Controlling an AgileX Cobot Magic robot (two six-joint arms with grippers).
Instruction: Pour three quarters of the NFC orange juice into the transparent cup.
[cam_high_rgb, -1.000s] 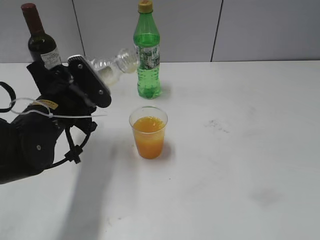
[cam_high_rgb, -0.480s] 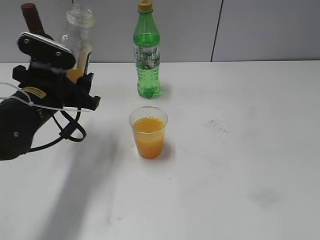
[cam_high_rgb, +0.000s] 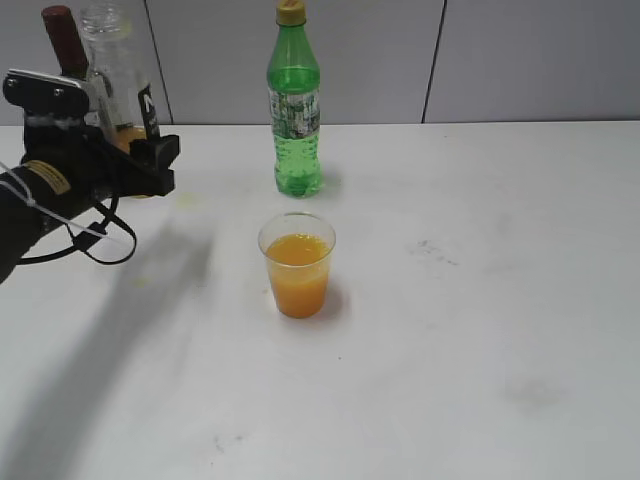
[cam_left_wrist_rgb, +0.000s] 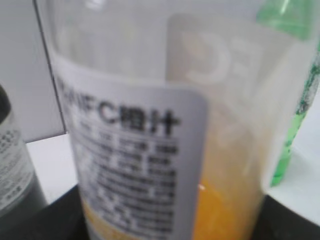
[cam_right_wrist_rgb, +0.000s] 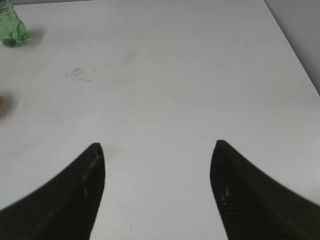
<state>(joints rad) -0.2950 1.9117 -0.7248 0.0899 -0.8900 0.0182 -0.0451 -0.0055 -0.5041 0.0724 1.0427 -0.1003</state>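
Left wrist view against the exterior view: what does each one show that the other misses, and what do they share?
Only the left wrist view shows the printed text on the juice bottle's label and how little orange juice is left, low in the bottle. Only the exterior view shows the clear cup mostly full of juice, the left gripper holding the bottle upright at the table's far left, and the whole layout. Both show the juice bottle, the green bottle and the dark wine bottle behind it.
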